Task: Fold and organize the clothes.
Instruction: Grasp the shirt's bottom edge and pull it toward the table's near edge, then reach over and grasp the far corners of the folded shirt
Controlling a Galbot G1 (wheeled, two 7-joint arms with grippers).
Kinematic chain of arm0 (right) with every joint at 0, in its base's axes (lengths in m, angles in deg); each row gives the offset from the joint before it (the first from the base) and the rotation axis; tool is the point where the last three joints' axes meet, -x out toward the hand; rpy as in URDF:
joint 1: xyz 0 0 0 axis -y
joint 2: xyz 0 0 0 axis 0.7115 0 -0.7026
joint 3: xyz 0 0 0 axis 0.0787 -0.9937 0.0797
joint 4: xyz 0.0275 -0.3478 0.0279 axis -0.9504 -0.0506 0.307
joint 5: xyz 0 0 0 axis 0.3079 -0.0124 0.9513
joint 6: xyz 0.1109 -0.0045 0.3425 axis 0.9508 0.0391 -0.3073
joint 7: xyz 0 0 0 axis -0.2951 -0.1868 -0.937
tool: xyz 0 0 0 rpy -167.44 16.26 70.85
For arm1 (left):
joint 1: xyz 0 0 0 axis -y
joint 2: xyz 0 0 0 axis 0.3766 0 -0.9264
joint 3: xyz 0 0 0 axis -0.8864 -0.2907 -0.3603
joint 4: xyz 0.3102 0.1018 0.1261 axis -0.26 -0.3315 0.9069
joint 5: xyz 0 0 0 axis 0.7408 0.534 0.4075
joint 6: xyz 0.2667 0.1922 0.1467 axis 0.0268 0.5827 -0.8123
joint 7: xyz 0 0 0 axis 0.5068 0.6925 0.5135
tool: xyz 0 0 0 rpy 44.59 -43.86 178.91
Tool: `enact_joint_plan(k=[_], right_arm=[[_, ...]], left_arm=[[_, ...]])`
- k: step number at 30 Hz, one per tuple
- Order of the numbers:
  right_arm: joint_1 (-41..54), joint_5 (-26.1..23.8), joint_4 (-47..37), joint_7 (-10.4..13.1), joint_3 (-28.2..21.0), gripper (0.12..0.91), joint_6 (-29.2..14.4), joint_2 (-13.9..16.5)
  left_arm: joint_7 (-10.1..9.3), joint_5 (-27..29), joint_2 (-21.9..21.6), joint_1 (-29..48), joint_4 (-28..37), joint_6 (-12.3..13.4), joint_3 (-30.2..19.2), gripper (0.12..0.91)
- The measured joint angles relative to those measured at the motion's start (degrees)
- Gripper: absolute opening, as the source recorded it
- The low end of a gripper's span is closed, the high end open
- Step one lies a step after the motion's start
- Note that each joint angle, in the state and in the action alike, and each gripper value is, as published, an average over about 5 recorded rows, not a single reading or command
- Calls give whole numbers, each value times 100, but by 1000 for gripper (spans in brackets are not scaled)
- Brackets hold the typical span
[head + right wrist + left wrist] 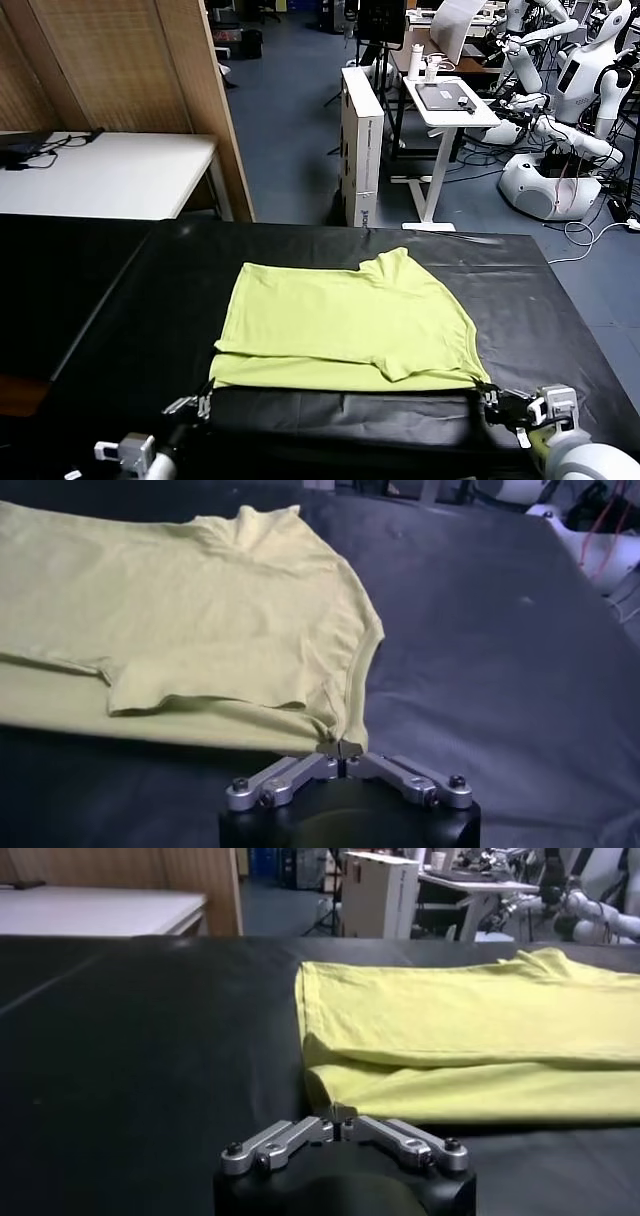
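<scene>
Lime cotton, the shirt (345,325) lies folded on the black table (120,300), centred just ahead of the robot, its collar pointing toward 3 o'clock. The left gripper (203,405) sits at the shirt's 7 o'clock corner; in the left wrist view its fingertips (340,1116) meet, pinching the fabric's corner. The right gripper (490,398) is at the 5 o'clock corner, its tips (341,748) likewise closed on the collar end beside the sleeve.

lime T-shirt (345,325), folded, near edge held up off table
</scene>
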State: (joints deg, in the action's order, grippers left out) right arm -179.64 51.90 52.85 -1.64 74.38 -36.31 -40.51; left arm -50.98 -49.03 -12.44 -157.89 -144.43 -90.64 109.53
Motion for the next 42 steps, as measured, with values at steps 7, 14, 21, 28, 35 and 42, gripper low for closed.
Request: enact_joint_plan(k=[7, 14, 21, 28, 35, 42], right_arm=[[-146, 115, 209, 34, 115, 825, 0, -6], [196, 426, 358, -147, 245, 906, 0, 25], [1469, 323, -305, -559, -132, 907, 0, 195], [3181, 158, -1589, -838, -1006, 907, -1, 140], [4763, 113, -2933, -948, -2020, 907, -1, -164], [5715, -52, -3944, -1193, -2641, 907, -1, -438]], left_arm=[[-296, -64, 22, -139, -139, -258, -4, 867], [-546, -141, 70, -242, -316, -326, 135, 906], [-366, -297, 7, 110, -254, -620, 380, 907], [-463, -771, -244, 1318, 147, -981, 229, 907], [-775, -1819, -370, 3184, 1171, -1466, -333, 907], [-548, -2016, -372, 4613, 2190, -1566, -1018, 907]])
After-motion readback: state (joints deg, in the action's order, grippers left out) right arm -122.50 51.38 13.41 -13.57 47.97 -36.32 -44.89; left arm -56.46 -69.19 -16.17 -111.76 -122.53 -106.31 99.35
